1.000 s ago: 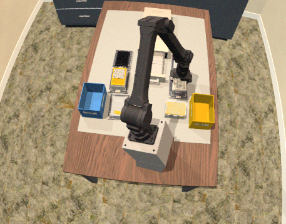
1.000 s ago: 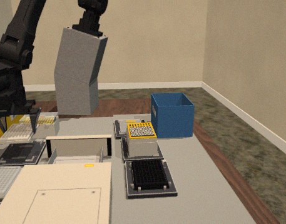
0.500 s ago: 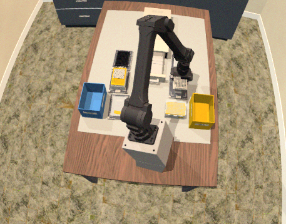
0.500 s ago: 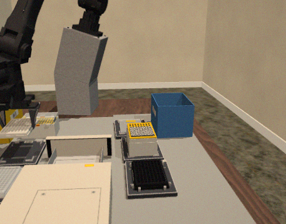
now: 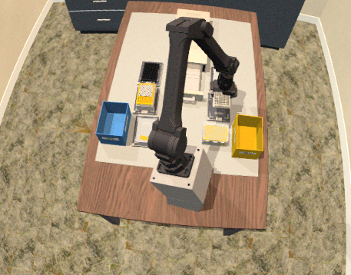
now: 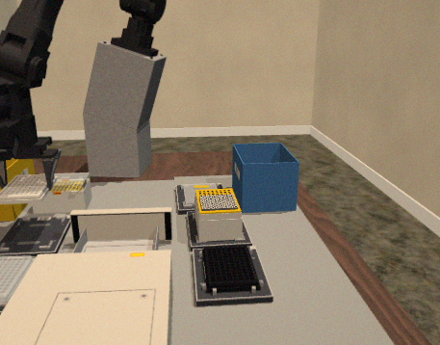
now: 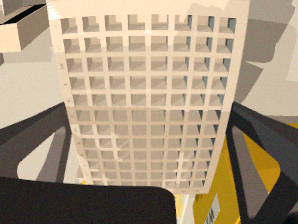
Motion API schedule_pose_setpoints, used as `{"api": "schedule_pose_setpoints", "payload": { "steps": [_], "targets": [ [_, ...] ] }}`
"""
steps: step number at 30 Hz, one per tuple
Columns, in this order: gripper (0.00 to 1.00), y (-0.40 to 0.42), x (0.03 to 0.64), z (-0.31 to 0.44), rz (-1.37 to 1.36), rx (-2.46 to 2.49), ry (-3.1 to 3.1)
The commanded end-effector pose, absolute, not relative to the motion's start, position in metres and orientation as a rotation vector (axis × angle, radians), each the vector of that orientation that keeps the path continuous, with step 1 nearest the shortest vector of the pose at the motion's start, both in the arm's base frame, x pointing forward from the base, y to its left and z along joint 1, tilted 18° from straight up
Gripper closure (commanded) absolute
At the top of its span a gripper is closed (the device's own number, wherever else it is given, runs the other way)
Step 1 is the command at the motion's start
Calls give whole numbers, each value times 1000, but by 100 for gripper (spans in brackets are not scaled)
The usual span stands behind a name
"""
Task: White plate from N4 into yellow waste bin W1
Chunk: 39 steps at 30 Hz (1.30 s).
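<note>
My gripper point(image 5: 223, 91) is shut on the white plate point(image 5: 221, 101), a white grid of small wells. It holds the plate a little above the dark empty nest point(image 5: 219, 111) on the right side of the bench. The plate fills the wrist view point(image 7: 149, 90), with my dark fingers on both sides. In the exterior view the plate point(image 6: 23, 187) hangs level under the gripper point(image 6: 26, 161), above the dark nest point(image 6: 33, 234). The yellow waste bin point(image 5: 247, 136) stands upright at the right front, open and empty, and shows in the wrist view point(image 7: 226, 209) below the plate.
A pale box with a yellow top stands on the bench just left of the yellow bin. A blue bin point(image 5: 114, 123) stands at the left. A yellow-topped box point(image 5: 146, 94), a black plate point(image 5: 150, 71) and a beige device point(image 5: 195, 63) lie further back.
</note>
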<state>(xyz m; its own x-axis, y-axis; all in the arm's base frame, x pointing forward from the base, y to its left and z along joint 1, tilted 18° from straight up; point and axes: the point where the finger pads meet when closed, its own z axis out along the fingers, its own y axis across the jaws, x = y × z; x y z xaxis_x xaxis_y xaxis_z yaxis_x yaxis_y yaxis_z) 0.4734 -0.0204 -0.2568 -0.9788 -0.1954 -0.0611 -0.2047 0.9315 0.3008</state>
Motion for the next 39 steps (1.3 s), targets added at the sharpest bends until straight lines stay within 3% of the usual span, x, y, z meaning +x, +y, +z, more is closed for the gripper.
{"api": "schedule_pose_setpoints", "payload": {
  "steps": [1, 39],
  "targets": [
    [100, -33, 478, -240, 467, -305, 3046],
    [100, -37, 472, -230, 479, -306, 3066]
  ]
}}
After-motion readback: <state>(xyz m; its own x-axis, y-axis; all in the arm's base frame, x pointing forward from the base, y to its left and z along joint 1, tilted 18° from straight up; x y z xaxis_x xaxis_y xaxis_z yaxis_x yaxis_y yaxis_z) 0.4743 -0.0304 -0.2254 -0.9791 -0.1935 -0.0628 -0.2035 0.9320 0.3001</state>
